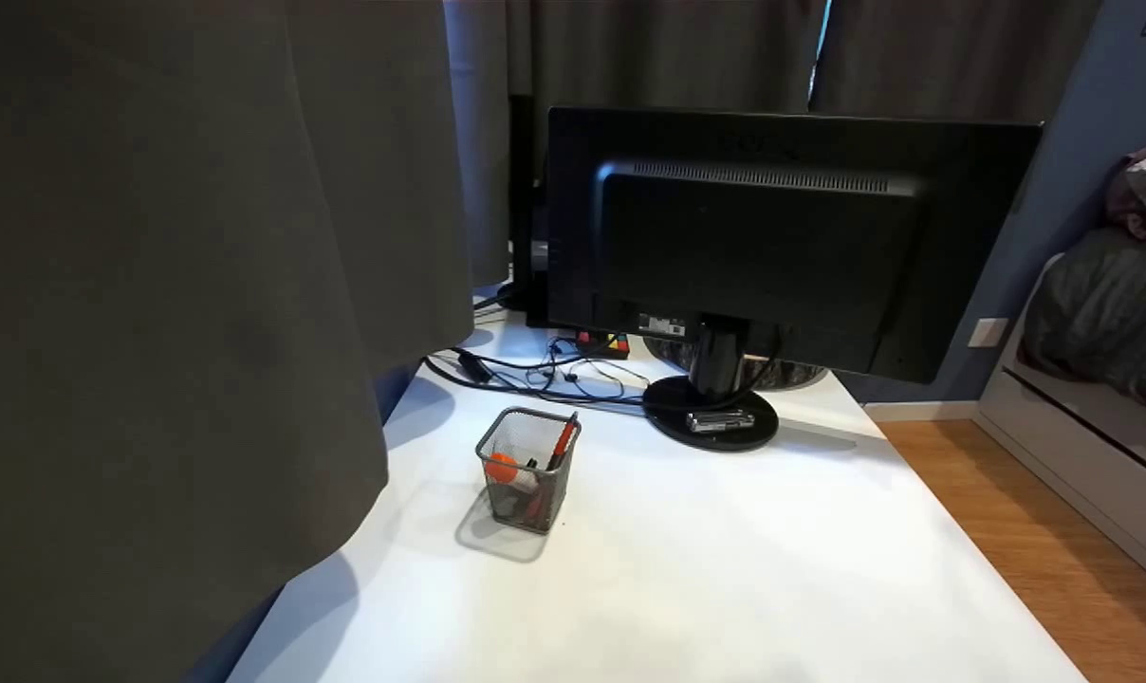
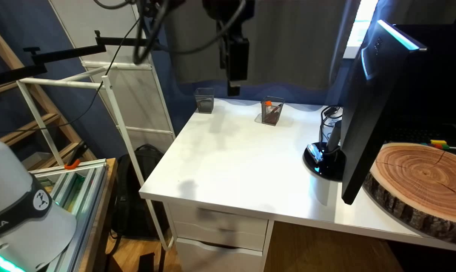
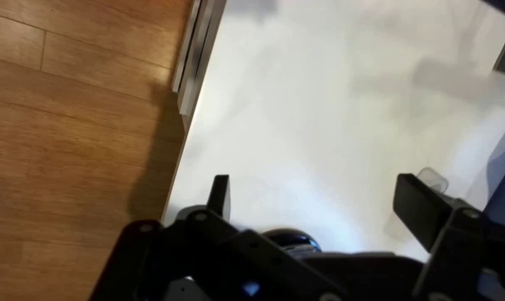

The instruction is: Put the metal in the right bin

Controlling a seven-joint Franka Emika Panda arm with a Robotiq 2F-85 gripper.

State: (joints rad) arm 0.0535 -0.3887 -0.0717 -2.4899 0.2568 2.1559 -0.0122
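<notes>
Presently hovers high over the desk [image 2: 228, 162] with the gripper [image 3: 313, 188] spread wide. Has the metal [image 1: 720, 421] on the monitor stand [image 1: 670, 418], between the edges by the curtain [image 2: 296, 49] and the drawers [image 2: 220, 230]. Has a bin [image 1: 527, 503] near the curtain edge, with pen [image 1: 563, 441] and orange thing [image 1: 501, 467] inside, and, well apart, another bin [image 2: 204, 101] at that edge's corner.

Gripper [image 3: 313, 192], 2 fingers [image 3: 422, 209] wide apart, over white desk [image 3: 302, 104] beside wooden floor [image 3: 77, 159], silvery metal [image 3: 300, 249] on black base [image 3: 285, 236]
</notes>
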